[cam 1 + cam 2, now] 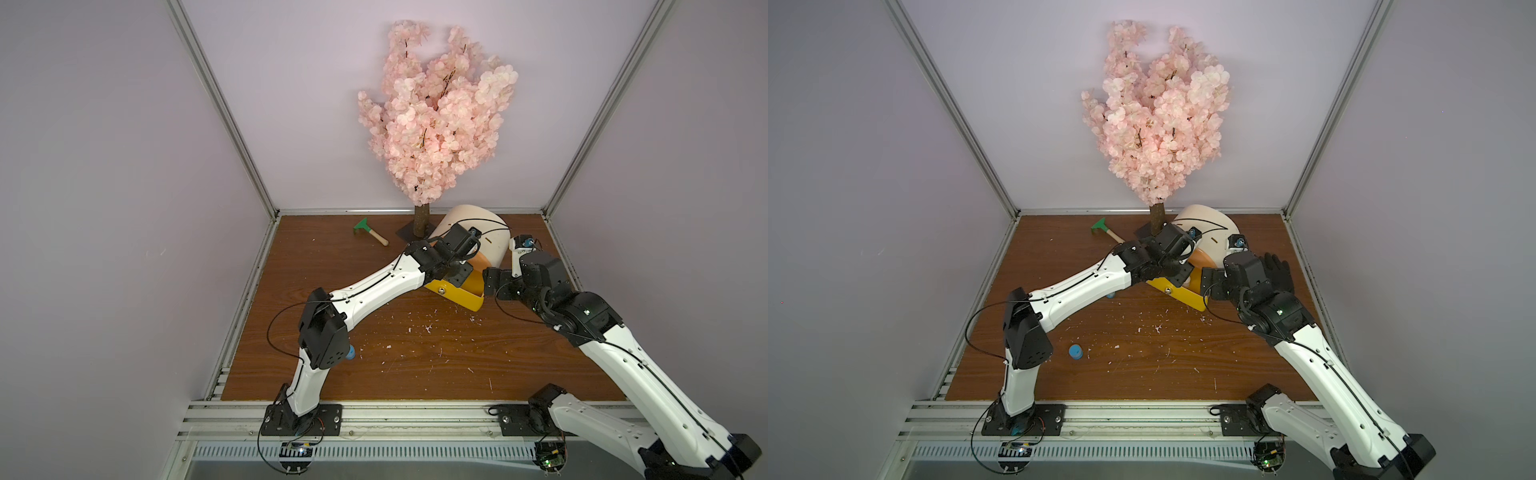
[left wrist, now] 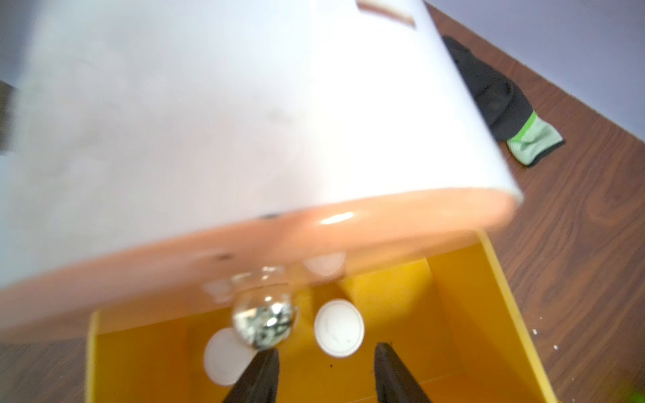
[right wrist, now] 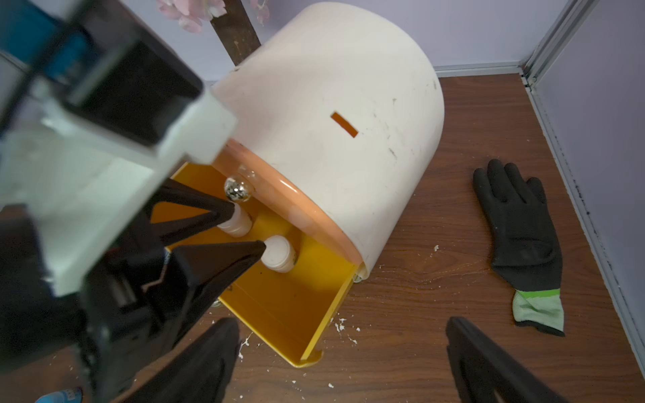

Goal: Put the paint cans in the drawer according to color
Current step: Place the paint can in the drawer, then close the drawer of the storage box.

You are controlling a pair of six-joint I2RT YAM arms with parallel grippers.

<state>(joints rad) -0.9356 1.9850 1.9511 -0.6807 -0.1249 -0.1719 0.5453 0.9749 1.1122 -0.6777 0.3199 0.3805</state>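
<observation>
Got both small white plastic paint cans [image 3: 279, 256] standing in the pulled-out yellow drawer [image 3: 279, 314] of the cream drum-shaped cabinet [image 3: 331, 87], left gripper [image 3: 248, 226] about half open right over them gripping nothing, right gripper [image 3: 342, 321] spread wide and empty just beside the drawer. Looks like the tail end of the whites. Next up: backing out under that shiny round knob [image 3: 238, 190], then fetching the squat blue can [image 1: 1076, 351] near the left arm.

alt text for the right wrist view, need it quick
The left claw hangs open over the pulled-out yellow drawer, where two white paint cans stand. Behind it is the cream cabinet; a black glove lies on the wooden table.
</observation>
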